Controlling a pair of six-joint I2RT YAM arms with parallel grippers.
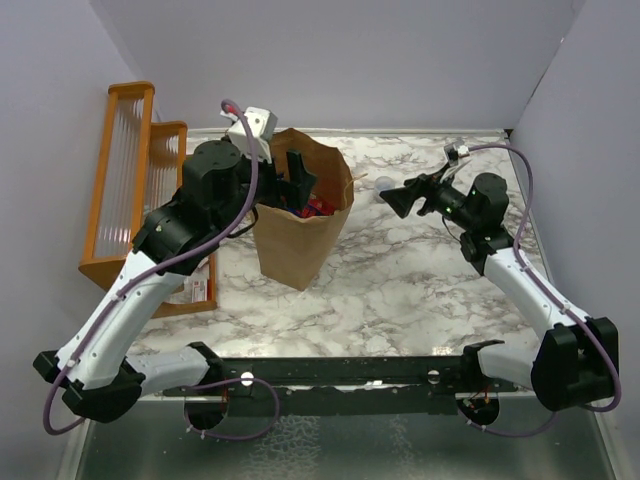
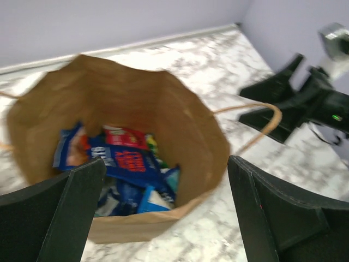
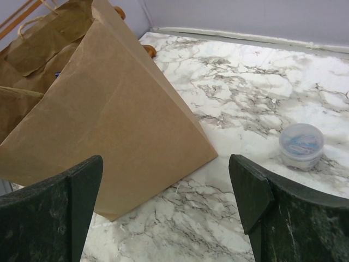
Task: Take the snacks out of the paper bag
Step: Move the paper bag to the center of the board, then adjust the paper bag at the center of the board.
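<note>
The paper bag (image 1: 295, 245) stands on the desk (image 1: 400, 290) toward the far left corner with nothing steadying it. The right gripper (image 3: 164, 164), jaws spread wide and empty, hangs near its right wall without touching. Above the bag's mouth the left gripper (image 2: 166, 164) is likewise wide and empty, and the snacks (image 2: 128, 158) lie heaped at the bottom. A deep reach could snag a finger on the rim or the looped handle (image 2: 262, 123), or pinch two slick packets so one drops. Lifting may tip the light bag, perhaps toward the clear cup (image 3: 300, 144) by the far edge, though the blurred wrist view leaves clearance unsure
</note>
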